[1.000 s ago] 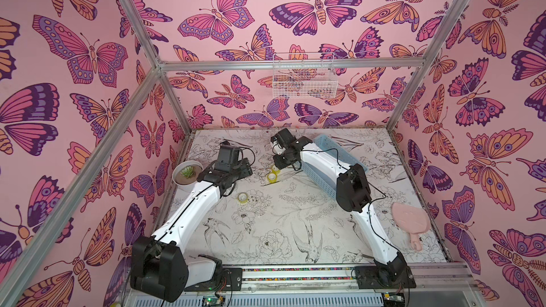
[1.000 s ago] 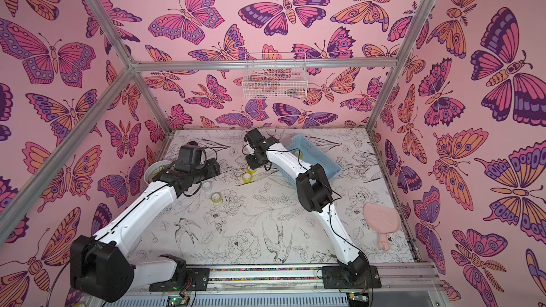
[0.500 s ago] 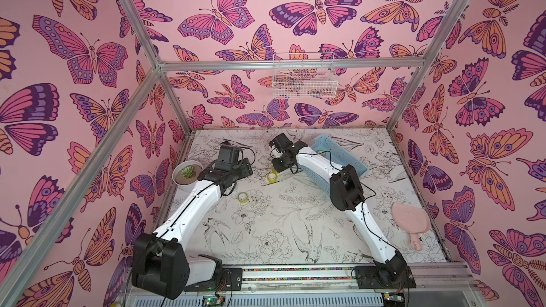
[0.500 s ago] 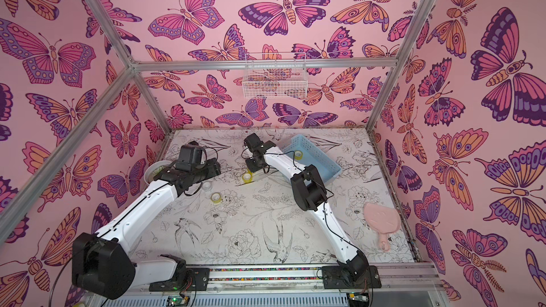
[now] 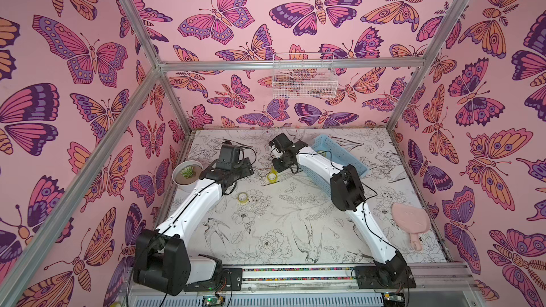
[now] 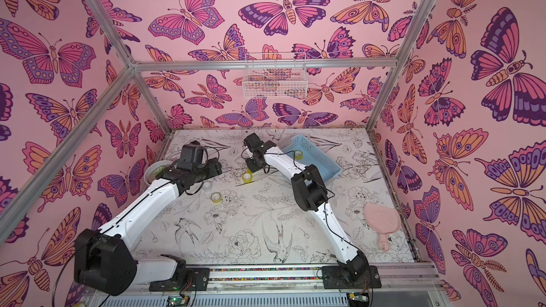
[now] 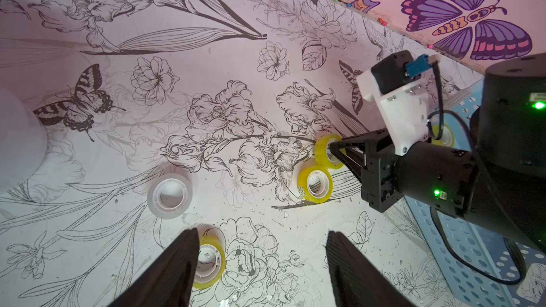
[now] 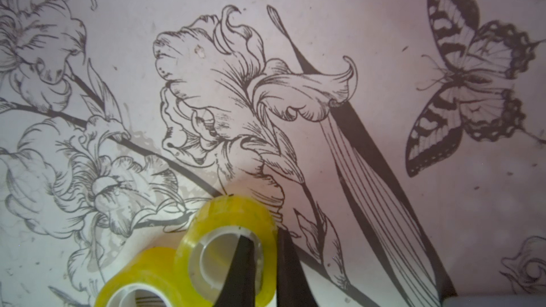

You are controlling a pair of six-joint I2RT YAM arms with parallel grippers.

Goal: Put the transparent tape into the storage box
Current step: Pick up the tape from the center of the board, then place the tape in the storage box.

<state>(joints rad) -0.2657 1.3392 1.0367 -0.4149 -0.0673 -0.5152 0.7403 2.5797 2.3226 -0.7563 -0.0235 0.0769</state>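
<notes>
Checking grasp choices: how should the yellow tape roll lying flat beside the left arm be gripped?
Probably grip the tape roll's wall from above: one finger in the core, one outside. It lies flat, hole up, apart from the others. The right gripper pinches another roll likewise.

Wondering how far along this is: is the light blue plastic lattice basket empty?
Not empty. Both top views show one yellowish clear tape roll lying inside the light blue plastic lattice basket, near its far end.
</notes>
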